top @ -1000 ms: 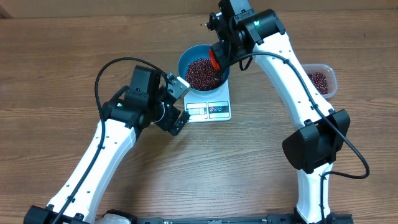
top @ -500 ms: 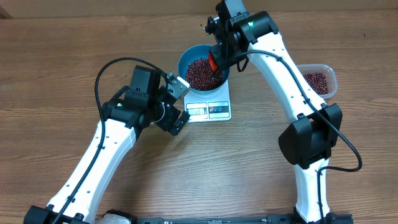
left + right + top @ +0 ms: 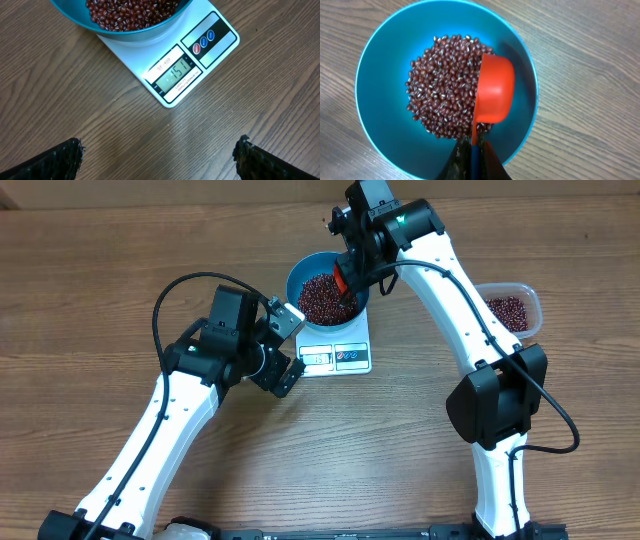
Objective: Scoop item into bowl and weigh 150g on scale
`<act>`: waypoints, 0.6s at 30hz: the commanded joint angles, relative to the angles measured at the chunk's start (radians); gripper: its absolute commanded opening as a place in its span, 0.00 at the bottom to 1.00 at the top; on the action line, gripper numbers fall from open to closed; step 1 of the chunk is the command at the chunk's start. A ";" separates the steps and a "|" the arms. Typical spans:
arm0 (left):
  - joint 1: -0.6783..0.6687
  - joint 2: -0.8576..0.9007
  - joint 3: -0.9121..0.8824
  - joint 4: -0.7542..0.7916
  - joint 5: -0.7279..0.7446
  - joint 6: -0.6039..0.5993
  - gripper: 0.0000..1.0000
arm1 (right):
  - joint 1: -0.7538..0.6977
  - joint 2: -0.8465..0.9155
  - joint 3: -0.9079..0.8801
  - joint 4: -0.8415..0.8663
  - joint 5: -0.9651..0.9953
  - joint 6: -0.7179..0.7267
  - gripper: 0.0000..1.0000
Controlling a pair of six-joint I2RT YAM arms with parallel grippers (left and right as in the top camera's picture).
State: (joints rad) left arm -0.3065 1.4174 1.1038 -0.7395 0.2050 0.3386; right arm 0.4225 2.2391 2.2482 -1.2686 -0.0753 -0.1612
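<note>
The blue bowl (image 3: pixel 293 280) stands on the white scale (image 3: pixel 338 358) and holds a heap of dark red-brown beans (image 3: pixel 318 300). My right gripper (image 3: pixel 350 272) is above the bowl's right side, shut on the handle of a red scoop (image 3: pixel 342 279). In the right wrist view the scoop (image 3: pixel 495 90) is tipped on its side over the beans (image 3: pixel 442 95) inside the bowl (image 3: pixel 380 100), its handle between my gripper (image 3: pixel 475 160). My left gripper (image 3: pixel 292 347) stands open by the scale's left front; in its wrist view the gripper (image 3: pixel 160 155) is empty and the scale (image 3: pixel 215 55) display reads 151.
A clear plastic tub (image 3: pixel 530 298) holding more beans sits at the right, behind the right arm. Bare wooden table surrounds the scale. The left arm's cable loops above its wrist.
The right arm has come down a little and the scoop has moved slightly down over the bowl. The left arm has not moved.
</note>
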 commanded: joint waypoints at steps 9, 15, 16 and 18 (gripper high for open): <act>0.005 -0.021 -0.003 0.002 0.004 -0.010 1.00 | 0.003 0.013 -0.003 0.006 -0.087 0.027 0.04; 0.005 -0.021 -0.003 0.002 0.004 -0.010 1.00 | -0.022 0.008 0.043 0.002 -0.117 0.034 0.04; 0.005 -0.021 -0.003 0.002 0.004 -0.010 1.00 | -0.028 0.002 0.056 0.002 -0.117 0.034 0.04; 0.005 -0.021 -0.003 0.002 0.004 -0.010 0.99 | -0.034 -0.007 0.064 -0.002 -0.117 0.034 0.04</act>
State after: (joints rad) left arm -0.3065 1.4174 1.1038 -0.7395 0.2050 0.3386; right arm 0.4068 2.2494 2.2616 -1.2732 -0.1787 -0.1337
